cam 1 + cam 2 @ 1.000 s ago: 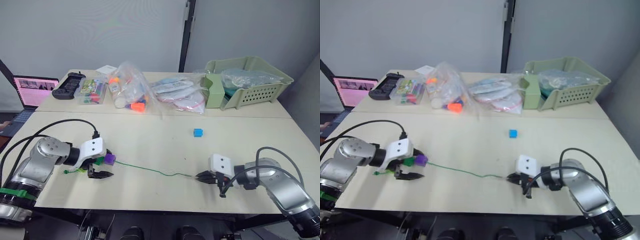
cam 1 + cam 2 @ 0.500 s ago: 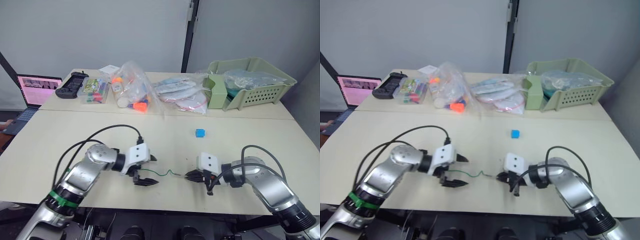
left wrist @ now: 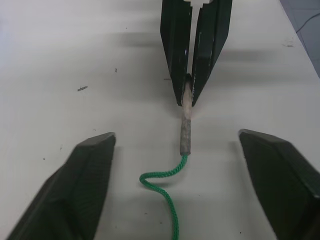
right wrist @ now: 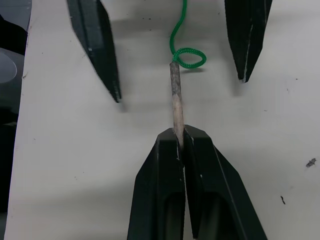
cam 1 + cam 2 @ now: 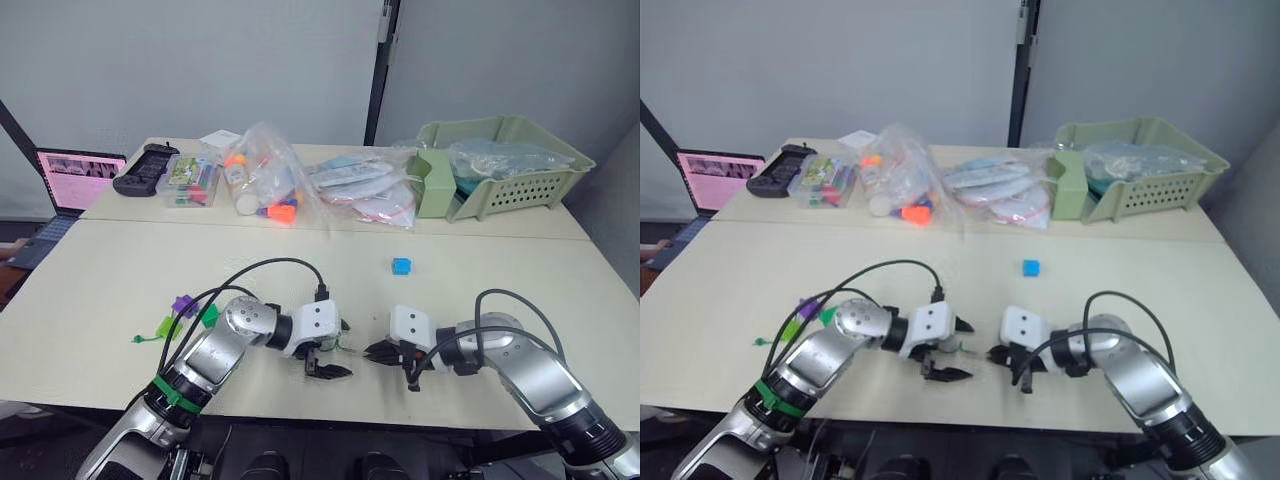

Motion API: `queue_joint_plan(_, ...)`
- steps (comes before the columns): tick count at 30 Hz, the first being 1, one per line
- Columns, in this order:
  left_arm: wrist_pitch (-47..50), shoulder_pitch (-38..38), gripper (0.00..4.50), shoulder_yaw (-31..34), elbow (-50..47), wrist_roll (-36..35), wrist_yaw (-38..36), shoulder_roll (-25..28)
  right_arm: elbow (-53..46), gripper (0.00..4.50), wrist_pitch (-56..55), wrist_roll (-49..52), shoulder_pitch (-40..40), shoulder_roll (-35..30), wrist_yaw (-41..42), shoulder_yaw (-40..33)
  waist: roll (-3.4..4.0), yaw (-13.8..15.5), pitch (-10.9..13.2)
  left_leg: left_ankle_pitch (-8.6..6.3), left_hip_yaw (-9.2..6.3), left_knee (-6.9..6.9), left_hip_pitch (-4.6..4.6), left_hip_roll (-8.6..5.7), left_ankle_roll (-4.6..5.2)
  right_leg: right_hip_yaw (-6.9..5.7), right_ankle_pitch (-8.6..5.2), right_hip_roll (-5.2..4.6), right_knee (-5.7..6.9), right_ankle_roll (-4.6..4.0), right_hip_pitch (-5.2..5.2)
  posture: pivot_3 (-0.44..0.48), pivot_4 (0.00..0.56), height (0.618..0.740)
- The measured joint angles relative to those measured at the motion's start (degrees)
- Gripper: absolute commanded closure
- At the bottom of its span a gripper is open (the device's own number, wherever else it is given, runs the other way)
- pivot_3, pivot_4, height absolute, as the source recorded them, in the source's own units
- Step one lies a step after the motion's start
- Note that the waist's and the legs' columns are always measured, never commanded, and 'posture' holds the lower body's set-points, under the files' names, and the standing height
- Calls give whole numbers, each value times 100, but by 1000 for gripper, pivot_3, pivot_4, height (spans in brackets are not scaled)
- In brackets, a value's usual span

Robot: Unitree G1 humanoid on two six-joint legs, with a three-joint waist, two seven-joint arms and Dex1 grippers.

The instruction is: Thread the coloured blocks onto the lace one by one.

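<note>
The lace's tan tip is pinched in my right gripper, which is shut on it low over the table. My left gripper faces it, open wide, with one finger on each side of the tip and not touching it. Behind the tip the green lace lies in a small loop. In the eye views the two grippers meet near the table's front edge. A purple block and a dark green block lie further left, beside my left arm. The blue block sits alone beyond the grippers.
Along the back stand a pale green basket, clear bags of toy pieces, a small clear box, a black controller and a laptop at the far left. Black cables arch over both arms.
My left gripper has travelled right along the lace, leaving the purple and green blocks behind, and now straddles the tip. The lace has bunched up. The right gripper has shifted slightly left.
</note>
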Motion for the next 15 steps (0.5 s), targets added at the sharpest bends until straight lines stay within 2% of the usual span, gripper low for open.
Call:
queue_joint_plan(6, 9, -14, 3588, 0, 0, -3, -7, -56, 0, 4500, 2, -1, -3, 2, -2, 3, 0, -1, 0, 0, -3, 4, -2, 0, 0, -1, 1, 0, 2, 1, 0, 0, 150, 740)
queue_joint_plan(9, 17, -15, 4467, -8, 0, -2, -35, -54, 0, 4500, 2, -20, -12, 21, -34, 6, 0, -1, 0, 0, -4, 5, -2, 0, 0, -2, 1, 1, 2, 1, 0, 0, 150, 740)
queue_joint_plan(15, 17, -16, 4467, -22, -1, -1, -102, -40, 0, 4500, 4, -39, -27, 20, -25, 18, 0, 1, 0, 0, -6, 13, -7, 0, 0, -4, 1, 1, 4, 1, 0, 0, 150, 740)
